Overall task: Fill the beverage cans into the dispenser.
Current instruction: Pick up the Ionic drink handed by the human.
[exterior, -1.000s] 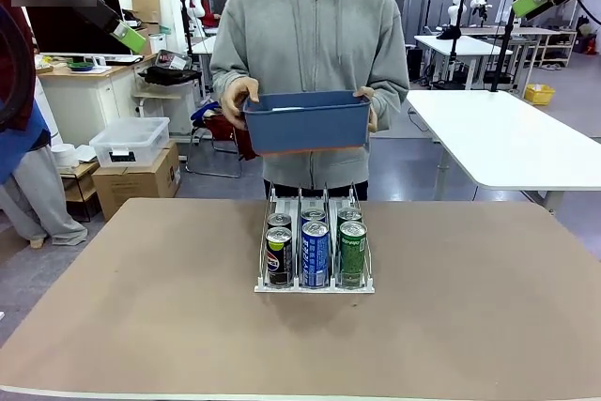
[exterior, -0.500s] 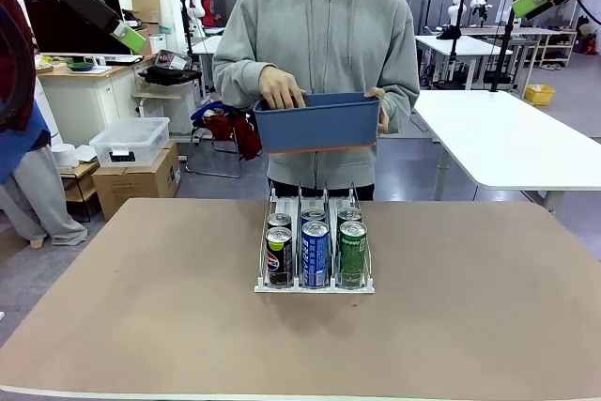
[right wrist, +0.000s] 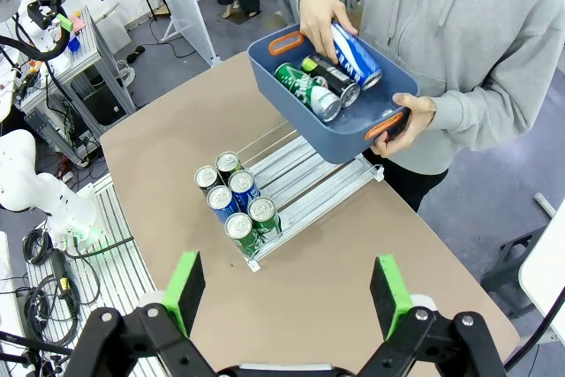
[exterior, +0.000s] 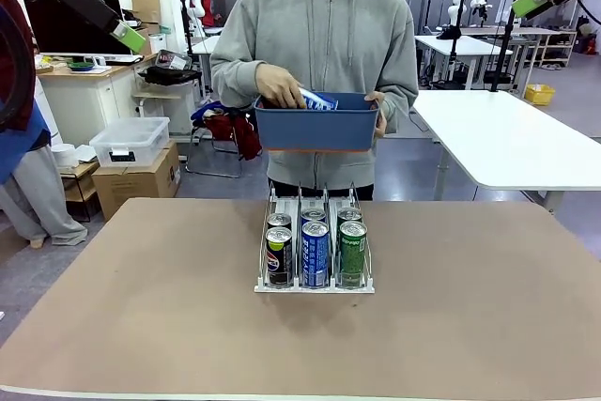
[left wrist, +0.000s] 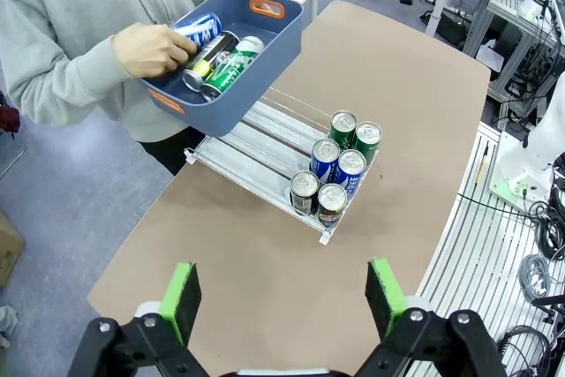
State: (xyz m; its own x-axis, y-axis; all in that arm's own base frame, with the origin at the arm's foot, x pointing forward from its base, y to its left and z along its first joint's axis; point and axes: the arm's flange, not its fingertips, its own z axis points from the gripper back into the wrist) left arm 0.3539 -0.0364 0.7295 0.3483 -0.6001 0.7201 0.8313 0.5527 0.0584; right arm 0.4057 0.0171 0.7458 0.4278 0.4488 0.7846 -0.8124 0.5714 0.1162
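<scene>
The dispenser (exterior: 315, 284) stands mid-table with two rows of beverage cans at its near end: black (exterior: 279, 255), blue (exterior: 315, 253) and green (exterior: 352, 253) in front. Behind it a person holds a blue tub (exterior: 315, 129) above the table's far edge, and one hand (exterior: 280, 89) lifts a blue can (exterior: 319, 99) out of it. The left wrist view shows that can (left wrist: 199, 31) beside a black and a green can (left wrist: 231, 64) lying in the tub. My left gripper (left wrist: 284, 293) and right gripper (right wrist: 287, 293) hang open high above the table, nothing between their fingers.
The brown table (exterior: 141, 316) has wide bare room on both sides of the dispenser. A white table (exterior: 507, 138) stands off to the right. A clear box (exterior: 130, 141) on a cardboard box sits on the floor to the left.
The person's hand has gone from the tub's edge into the tub and brought up a blue can. Both grippers stay where they were, open.
</scene>
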